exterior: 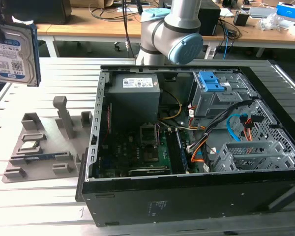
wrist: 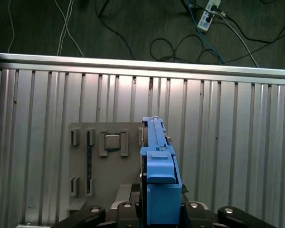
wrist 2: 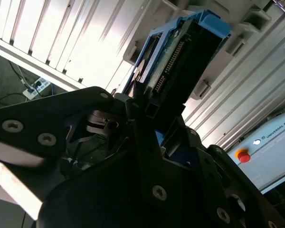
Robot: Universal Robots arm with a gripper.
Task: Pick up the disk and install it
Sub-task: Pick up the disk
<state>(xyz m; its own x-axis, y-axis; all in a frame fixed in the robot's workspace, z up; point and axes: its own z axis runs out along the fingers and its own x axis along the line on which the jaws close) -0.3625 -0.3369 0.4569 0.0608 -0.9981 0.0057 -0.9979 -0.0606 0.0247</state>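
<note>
- Exterior view: disk (exterior: 13,55), a flat silver metal rectangle with a white-and-blue label and a blue plastic frame. It is held on edge in the air at the exterior view's far left, above the surface (exterior: 39,211) and well apart from the computer case (exterior: 187,206).
- Tool (wrist: 161,211): black metal, closed on the disk, with a finger pressed against each side of the blue frame in both wrist views.
- Surface: ribbed silver aluminium, long parallel slats.
- Holder plate (exterior: 44,147): matte grey plastic with upright posts and slots, lying flat on the surface below the disk.
- Computer case: black sheet-metal box lying on its side, open on top. Inside it are:
  - power-supply box (exterior: 133,96), grey, with a white sticker
  - circuit board (exterior: 137,152), dark green
  - latch piece (exterior: 214,82), bright blue plastic, on a grey bay
  - drive cage (exterior: 255,157), perforated grey metal
  - cables (exterior: 236,125), orange, blue and black, looped loosely
- Arm (exterior: 169,34): smooth silver tube with pale blue joint caps, behind the case.
</note>
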